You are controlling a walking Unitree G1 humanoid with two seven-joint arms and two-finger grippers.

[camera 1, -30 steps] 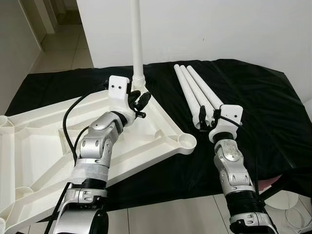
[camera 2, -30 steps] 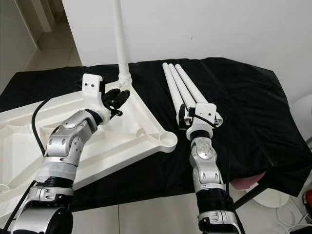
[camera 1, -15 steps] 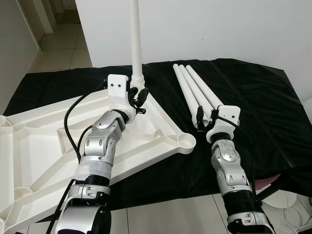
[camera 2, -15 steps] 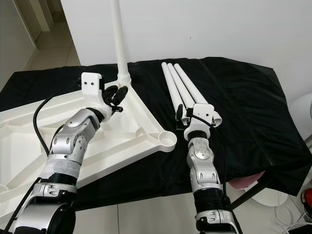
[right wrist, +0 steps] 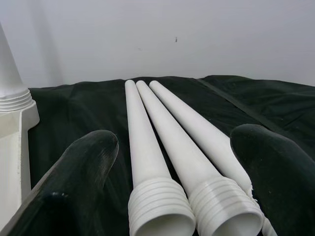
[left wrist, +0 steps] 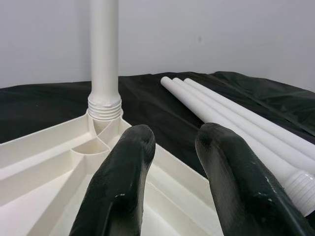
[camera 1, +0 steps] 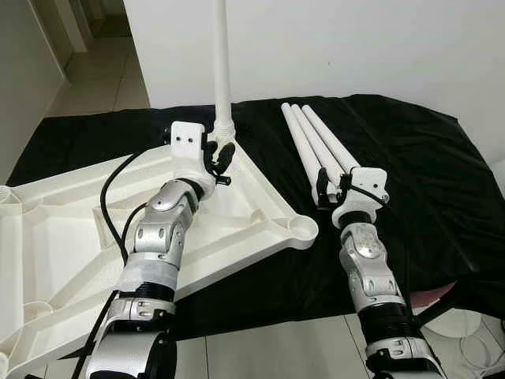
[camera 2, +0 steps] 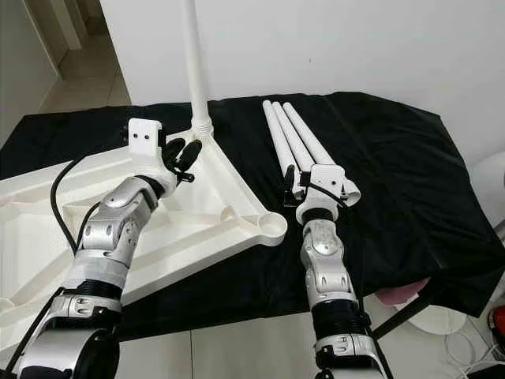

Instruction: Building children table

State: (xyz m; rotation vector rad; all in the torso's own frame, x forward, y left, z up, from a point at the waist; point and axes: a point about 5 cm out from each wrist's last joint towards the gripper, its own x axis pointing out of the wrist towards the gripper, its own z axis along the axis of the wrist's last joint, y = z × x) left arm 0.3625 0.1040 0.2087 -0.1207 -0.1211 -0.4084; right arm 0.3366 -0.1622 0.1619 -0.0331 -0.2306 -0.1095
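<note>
Nearest the camera, pale floor tiles [camera 1: 260, 351] are seen below the front edge of a black cloth [camera 1: 418, 174] that is draped over the work surface. At the lower right, a white round object [camera 1: 473, 328] is partly visible on the floor beside a dark strut.

On the cloth's left part, the white tabletop [camera 1: 71, 237] is laid upside down, its ribs and round corner sockets facing up; one empty socket [camera 1: 303, 230] is seen at the near right corner. The left gripper [camera 1: 222, 157] is held over the tabletop's far corner, just beside the base of the upright leg [camera 1: 222, 63]; its fingers [left wrist: 123, 182] are parted with a narrow gap and nothing is held between them. The leg is seated in the far corner socket, with a threaded collar showing at its foot.

On the right part of the cloth, the right gripper [camera 2: 310, 180] is placed at the near ends of three loose legs [camera 1: 319, 142]. Its fingers [right wrist: 74, 177] are spread wide, on either side of the threaded ends; whether they touch the legs cannot be told. The three legs are laid side by side, touching, drawing slightly together toward the wall.

Behind the cloth, a plain white wall [camera 1: 355, 47] is seen. At the far left, a tiled passage [camera 1: 95, 79] runs away past a doorway.
</note>
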